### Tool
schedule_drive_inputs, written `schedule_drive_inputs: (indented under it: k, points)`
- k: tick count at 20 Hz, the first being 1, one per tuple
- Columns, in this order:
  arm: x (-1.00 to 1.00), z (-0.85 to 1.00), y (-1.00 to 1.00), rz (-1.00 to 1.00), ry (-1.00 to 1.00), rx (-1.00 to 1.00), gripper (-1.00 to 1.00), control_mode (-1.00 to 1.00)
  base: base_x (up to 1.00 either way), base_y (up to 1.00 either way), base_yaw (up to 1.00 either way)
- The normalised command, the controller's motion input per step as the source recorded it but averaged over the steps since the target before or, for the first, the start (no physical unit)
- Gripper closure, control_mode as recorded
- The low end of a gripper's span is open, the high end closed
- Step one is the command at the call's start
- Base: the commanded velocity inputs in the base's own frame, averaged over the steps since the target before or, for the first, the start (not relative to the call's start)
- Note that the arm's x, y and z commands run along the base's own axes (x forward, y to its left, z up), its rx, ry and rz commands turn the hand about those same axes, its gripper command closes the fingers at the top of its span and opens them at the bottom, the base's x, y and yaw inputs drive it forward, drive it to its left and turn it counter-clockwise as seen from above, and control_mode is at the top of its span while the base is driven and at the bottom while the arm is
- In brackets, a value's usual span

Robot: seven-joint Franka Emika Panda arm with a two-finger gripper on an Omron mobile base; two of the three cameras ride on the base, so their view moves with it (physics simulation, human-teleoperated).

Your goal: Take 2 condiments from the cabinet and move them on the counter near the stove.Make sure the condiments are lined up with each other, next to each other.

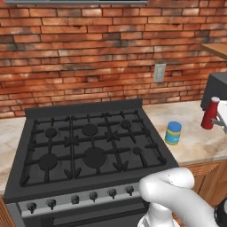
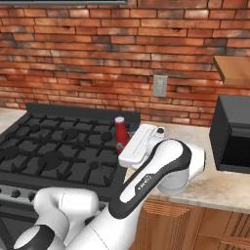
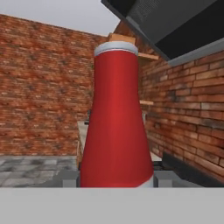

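The red bottle [image 1: 208, 114] with a pale cap stands upright over the counter [image 1: 195, 144] right of the stove [image 1: 88, 146], with my gripper [image 1: 218, 119] shut on its lower body. In the right base view the red bottle [image 2: 120, 132] is at the stove's [image 2: 53, 151] right edge, partly behind my gripper [image 2: 126, 146]. The hand view has the red bottle [image 3: 116, 122] large between my gripper's [image 3: 116, 180] tips. The yellow jar [image 1: 173, 133] with a blue lid stands on the counter between stove and bottle. A corner of the wooden cabinet [image 1: 216, 48] shows upper right.
A dark microwave [image 2: 233, 140] sits on the counter [image 2: 215, 188] at the right, close to the bottle. A brick wall with a grey outlet [image 1: 159, 72] runs behind. Wooden doors [image 2: 171, 224] lie below the counter.
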Motion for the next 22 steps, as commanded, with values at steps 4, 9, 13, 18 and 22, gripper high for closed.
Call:
schedule_drive_inputs:
  k: [4,9,13,18,22]
  points:
    - [0.01,-0.36,-0.13,-0.01,-0.02,0.11,1.0,-1.0,0.0,0.0,0.0]
    - [0.0,-0.26,-0.09,0.0,0.0,0.08,1.0,-1.0,0.0,0.0,0.0]
    - [0.0,-0.14,-0.04,0.0,0.0,0.03,1.0,-1.0,0.0,0.0,0.0]
    - [0.08,-0.24,-0.02,0.0,0.0,0.01,1.0,-1.0,0.0,0.0,0.0]
    - [0.16,-0.34,-0.02,-0.04,0.0,0.0,1.0,-1.0,0.0,0.0,0.0]
